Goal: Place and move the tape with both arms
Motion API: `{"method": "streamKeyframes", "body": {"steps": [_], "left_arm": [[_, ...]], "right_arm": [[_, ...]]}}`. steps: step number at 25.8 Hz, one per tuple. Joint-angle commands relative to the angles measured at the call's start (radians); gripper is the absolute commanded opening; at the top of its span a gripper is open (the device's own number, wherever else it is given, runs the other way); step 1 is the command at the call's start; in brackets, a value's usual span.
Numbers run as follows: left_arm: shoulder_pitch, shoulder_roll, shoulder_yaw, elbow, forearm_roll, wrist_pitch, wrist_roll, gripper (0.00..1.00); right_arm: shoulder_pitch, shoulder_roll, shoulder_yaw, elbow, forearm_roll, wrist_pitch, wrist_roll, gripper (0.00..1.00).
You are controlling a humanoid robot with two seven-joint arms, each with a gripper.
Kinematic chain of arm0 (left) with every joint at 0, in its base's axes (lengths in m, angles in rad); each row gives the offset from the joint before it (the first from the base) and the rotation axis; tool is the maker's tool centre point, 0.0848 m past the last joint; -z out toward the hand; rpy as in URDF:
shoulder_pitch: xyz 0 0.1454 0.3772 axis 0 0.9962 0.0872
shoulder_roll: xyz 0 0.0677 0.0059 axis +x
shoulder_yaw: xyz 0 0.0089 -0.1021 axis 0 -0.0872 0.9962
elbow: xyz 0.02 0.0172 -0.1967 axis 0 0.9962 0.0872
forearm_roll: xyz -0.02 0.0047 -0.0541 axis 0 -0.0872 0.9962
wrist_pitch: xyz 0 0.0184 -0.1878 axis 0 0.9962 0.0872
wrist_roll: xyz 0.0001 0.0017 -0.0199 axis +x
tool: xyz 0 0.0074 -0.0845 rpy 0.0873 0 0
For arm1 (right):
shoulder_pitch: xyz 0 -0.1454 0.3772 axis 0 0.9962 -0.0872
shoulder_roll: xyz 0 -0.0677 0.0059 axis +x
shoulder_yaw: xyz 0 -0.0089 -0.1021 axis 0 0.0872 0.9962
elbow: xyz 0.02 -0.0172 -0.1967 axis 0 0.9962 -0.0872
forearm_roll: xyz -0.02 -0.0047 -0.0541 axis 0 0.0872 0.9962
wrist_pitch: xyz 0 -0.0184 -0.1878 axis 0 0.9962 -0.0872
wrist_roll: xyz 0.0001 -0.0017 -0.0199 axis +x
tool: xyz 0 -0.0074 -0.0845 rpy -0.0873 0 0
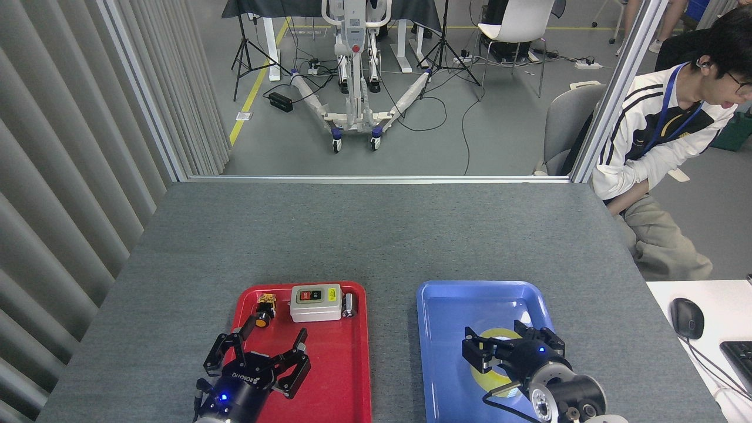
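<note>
A grey worktop [376, 235] carried two trays side by side: one red tray [346, 376] on the left and one blue tray [446, 311] on the right. Three small things lay along the red tray's far edge: a white switch box [316, 302], an orange-capped push button [262, 314] and a small metal part [349, 304]. A person [664, 147] sat beyond the worktop's right corner. The left hand [258, 358] hung over the red tray, fingers spread wide, holding nothing. The right hand [510, 348] was over the one tape [489, 376], which lay flat in the blue tray; its fingers were open above the roll, holding nothing.
</note>
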State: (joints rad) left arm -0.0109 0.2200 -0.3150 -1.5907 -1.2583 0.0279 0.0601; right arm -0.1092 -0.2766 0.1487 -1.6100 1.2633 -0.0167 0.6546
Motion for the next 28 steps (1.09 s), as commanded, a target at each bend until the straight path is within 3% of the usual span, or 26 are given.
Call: {"method": "streamKeyframes", "body": {"steps": [1,4,6,12,20,28], "left_arm": [[0.000,-0.002,-0.001,-0.003,-0.001,0.000,0.001,1.00],[0.005,-0.002,0.002,-0.015,-0.001,0.000,0.012,1.00],[0.009,-0.005,0.017,-0.017,-0.001,0.000,0.053,1.00],[0.069,-0.041,0.100,-0.020,-0.003,-0.023,0.122,1.00],[0.069,-0.044,0.200,0.006,0.122,-0.040,0.107,1.00],[0.069,-0.034,0.212,0.018,0.109,-0.059,0.116,1.00]], "right_arm": [[0.049,-0.001,-0.034,-0.001,0.019,0.009,-0.322,1.00],[0.105,0.001,-0.055,0.009,0.085,0.011,-0.618,1.00],[0.129,0.011,-0.060,0.009,0.105,0.014,-0.699,1.00],[0.135,0.062,-0.064,0.012,0.163,0.095,-0.714,1.00],[0.168,0.073,-0.080,0.013,0.156,0.090,-0.716,1.00],[0.194,0.091,-0.078,0.012,0.156,0.087,-0.714,1.00]]}}
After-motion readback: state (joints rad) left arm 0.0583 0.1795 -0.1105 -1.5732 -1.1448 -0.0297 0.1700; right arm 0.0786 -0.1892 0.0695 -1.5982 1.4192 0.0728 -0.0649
